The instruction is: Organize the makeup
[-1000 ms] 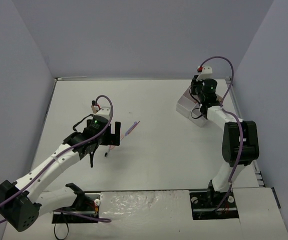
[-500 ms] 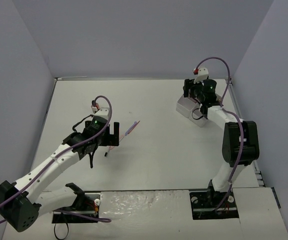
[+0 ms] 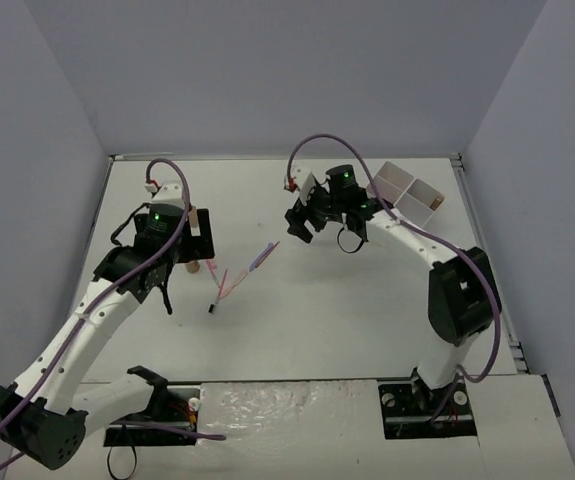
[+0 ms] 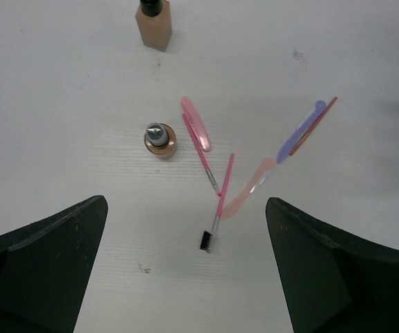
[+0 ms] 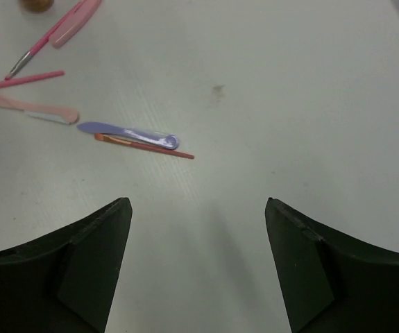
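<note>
The makeup lies loose on the table. In the left wrist view one tan bottle [image 4: 161, 140] stands upright and a second tan bottle [image 4: 153, 26] sits farther off. Beside them lie pink pencils [image 4: 200, 142], a pink brush with a black head [image 4: 216, 208], a purple pencil [image 4: 298, 133] and an orange pencil [image 4: 316, 123]. My left gripper [image 4: 187, 222] hangs open above the brush, holding nothing. My right gripper [image 5: 198, 215] is open over bare table, short of the purple pencil [image 5: 126, 132] and orange pencil [image 5: 143, 146]. From above, the pencils [image 3: 262, 257] lie between the left gripper [image 3: 195, 240] and the right gripper [image 3: 302, 222].
A white compartment tray [image 3: 407, 193] stands at the back right, behind my right arm. Grey walls close in the table on the left, back and right sides. Both arm bases sit at the near edge.
My right gripper has left the tray, swung left to the middle of the table and opened. My left gripper has drawn back to the left, away from the pencils, still open.
</note>
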